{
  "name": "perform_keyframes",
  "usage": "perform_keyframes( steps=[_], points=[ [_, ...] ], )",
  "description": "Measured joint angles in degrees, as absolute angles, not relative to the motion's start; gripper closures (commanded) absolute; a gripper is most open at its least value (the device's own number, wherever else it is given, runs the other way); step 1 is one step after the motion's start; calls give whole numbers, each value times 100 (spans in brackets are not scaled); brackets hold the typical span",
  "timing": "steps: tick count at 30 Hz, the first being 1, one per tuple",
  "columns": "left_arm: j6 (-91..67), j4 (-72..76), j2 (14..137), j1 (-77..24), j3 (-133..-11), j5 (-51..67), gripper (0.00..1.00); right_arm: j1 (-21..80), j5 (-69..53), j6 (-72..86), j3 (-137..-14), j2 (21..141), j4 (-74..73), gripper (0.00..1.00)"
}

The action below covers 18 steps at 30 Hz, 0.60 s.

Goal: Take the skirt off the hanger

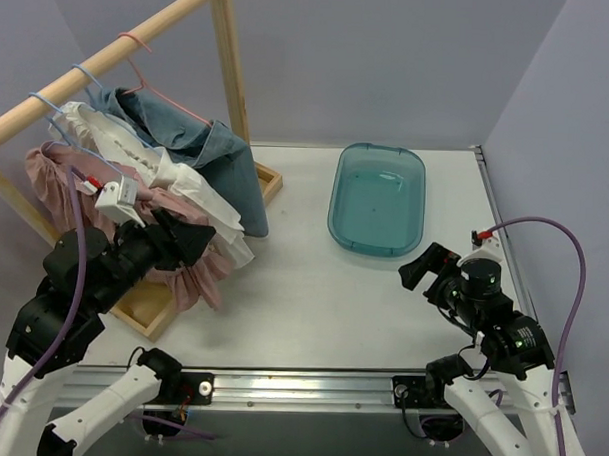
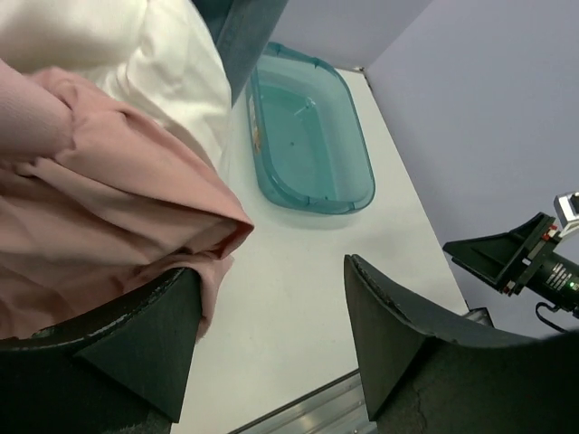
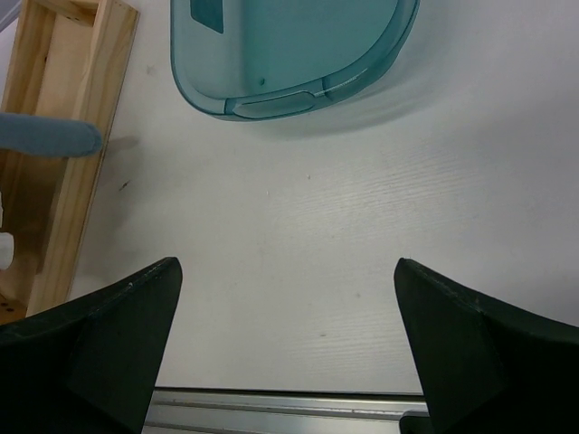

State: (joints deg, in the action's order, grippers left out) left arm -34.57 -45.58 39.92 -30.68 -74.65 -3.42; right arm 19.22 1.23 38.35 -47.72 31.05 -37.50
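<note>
Reaching for the pink skirt at the wooden rack

Hanging from the rail of the wooden rack (image 1: 111,51), the skirt (image 1: 195,276) is the nearest of three garments on it. It is dusty pink, gathered at the top. Its lower part is a soft ruffled hem that spills over the front bar of the rack's base. Behind it on the same rail hang a white garment (image 1: 176,179) and a blue denim one (image 1: 232,160), each on a thin wire hanger; which hanger carries the skirt cannot be told.

The left gripper (image 1: 189,239) is pressed into the skirt's front, at the rack's near side. In the left wrist view the pink cloth (image 2: 109,208) falls in loose folds over one finger, while the other finger stands apart over bare bench. The jaws are parted, with no cloth pinched between them.

The right gripper (image 1: 423,267) hangs above the bench (image 1: 312,298), well away from the rack on its right side. Its jaws are spread wide and hold nothing. A teal plastic tub (image 1: 378,199) sits on the bench to the right of the rack, beyond that gripper.
</note>
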Motion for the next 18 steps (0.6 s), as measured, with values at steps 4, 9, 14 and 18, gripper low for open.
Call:
perform_keyframes(
  steps=[4, 9, 14, 18],
  points=[
    [-3286, -4670, 4285, -3065, -8169, -508, 27, 1922, 119, 3791, -4777, 3114, -3745, 0],
    [-3081, -4757, 4622, -3065, -9264, -493, 16, 1922, 110, 3756, -4783, 3114, -3752, 0],
    [-3048, -4554, 4735, -3065, -9131, 301, 6, 1922, 119, 3732, -4923, 3111, -3774, 0],
    [-3148, -4005, 4751, -3065, -8458, 727, 0, 1922, 117, 3728, -4974, 3089, -3771, 0]
  ],
)
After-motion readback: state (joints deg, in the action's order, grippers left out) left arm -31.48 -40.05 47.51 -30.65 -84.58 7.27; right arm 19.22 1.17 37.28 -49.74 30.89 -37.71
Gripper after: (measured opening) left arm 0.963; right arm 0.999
